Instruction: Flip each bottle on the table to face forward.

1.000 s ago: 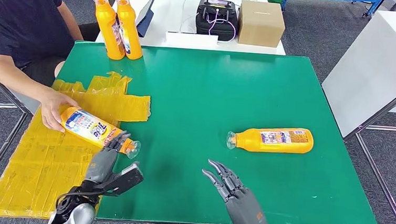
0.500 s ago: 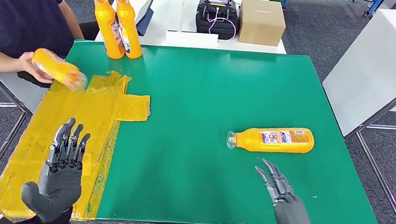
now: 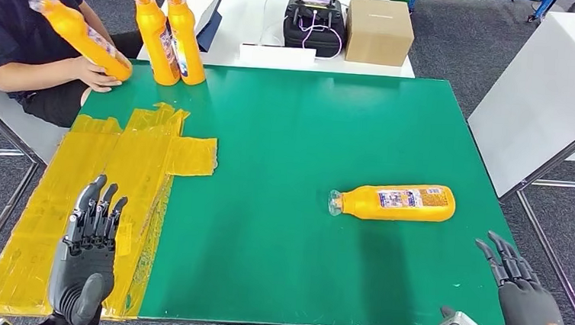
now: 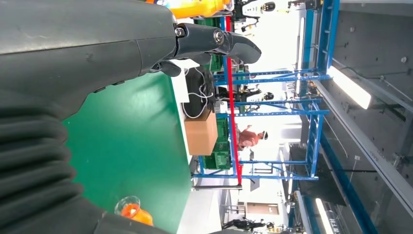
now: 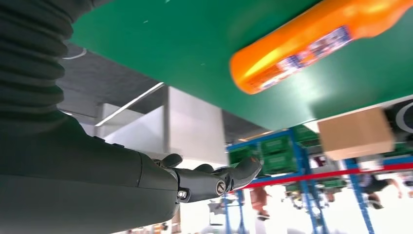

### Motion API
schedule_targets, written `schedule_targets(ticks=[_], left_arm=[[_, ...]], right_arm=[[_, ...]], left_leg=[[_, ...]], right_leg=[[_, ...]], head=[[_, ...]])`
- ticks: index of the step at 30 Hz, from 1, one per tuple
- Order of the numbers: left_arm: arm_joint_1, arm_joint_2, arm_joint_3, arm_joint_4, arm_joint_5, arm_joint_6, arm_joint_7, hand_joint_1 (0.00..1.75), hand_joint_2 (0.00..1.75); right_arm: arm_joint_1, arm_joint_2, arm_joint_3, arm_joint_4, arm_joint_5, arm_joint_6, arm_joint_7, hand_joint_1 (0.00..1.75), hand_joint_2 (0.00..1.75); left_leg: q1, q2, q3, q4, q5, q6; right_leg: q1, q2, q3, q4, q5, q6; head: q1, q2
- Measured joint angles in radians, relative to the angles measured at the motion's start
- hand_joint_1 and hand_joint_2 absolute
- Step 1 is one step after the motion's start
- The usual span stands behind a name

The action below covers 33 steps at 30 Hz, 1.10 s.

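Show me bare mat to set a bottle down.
Free: green mat between the standing bottles and the lying bottle, plus the near edge between left hand and right hand. Crowded: far-left corner, person's hand.

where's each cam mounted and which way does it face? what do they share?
Head view: high on the body, looking forward and down at the green table; left hand and right hand show.
Left wrist view: behind the left hand, looking across the table to blue racks.
Right wrist view: behind the right hand, looking across the table.
Shared: lying bottle, cardboard box.
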<state>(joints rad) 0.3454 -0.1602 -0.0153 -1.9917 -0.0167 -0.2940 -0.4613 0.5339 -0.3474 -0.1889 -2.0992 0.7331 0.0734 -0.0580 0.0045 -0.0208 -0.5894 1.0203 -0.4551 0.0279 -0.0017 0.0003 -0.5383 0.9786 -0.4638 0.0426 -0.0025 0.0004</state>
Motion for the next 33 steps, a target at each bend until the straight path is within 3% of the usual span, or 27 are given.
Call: schedule_targets(ticks=[6, 12, 22, 33], left_arm=[[-0.008, 0.002, -0.005, 0.004, 0.004, -0.005, 0.009, 0.0, 1.75], [-0.051, 0.014, -0.044, 0.029, 0.004, -0.007, 0.033, 0.0, 1.75], [-0.076, 0.04, -0.086, 0.039, -0.004, 0.011, 0.046, 0.0, 1.75], [-0.087, 0.051, -0.09, 0.039, 0.003, 0.008, 0.053, 0.0, 1.75]], right_arm=[[-0.025, 0.037, -0.073, 0.038, 0.062, 0.022, -0.007, 0.0, 1.75], [-0.18, 0.038, -0.09, 0.184, 0.103, 0.049, -0.009, 0.0, 1.75], [-0.391, 0.018, 0.049, 0.392, 0.134, 0.052, 0.076, 0.0, 1.75], [-0.522, 0.007, 0.178, 0.52, 0.131, 0.051, 0.097, 0.0, 1.75]], left_leg=[[0.0, 0.0, 0.0, 0.0, 0.0, 0.0], [0.0, 0.002, 0.001, 0.0, 0.001, 0.001], [0.0, 0.001, 0.0, 0.0, 0.003, 0.003], [0.0, 0.0, 0.0, 0.0, 0.003, 0.003]], right_leg=[[0.0, 0.0, 0.0, 0.0, 0.0, 0.0], [0.0, 0.0, 0.002, 0.0, 0.001, 0.001], [0.0, 0.0, 0.005, 0.001, 0.002, 0.002], [0.0, 0.0, 0.005, 0.001, 0.002, 0.002]], head=[[0.0, 0.0], [0.0, 0.0], [0.0, 0.0], [0.0, 0.0]])
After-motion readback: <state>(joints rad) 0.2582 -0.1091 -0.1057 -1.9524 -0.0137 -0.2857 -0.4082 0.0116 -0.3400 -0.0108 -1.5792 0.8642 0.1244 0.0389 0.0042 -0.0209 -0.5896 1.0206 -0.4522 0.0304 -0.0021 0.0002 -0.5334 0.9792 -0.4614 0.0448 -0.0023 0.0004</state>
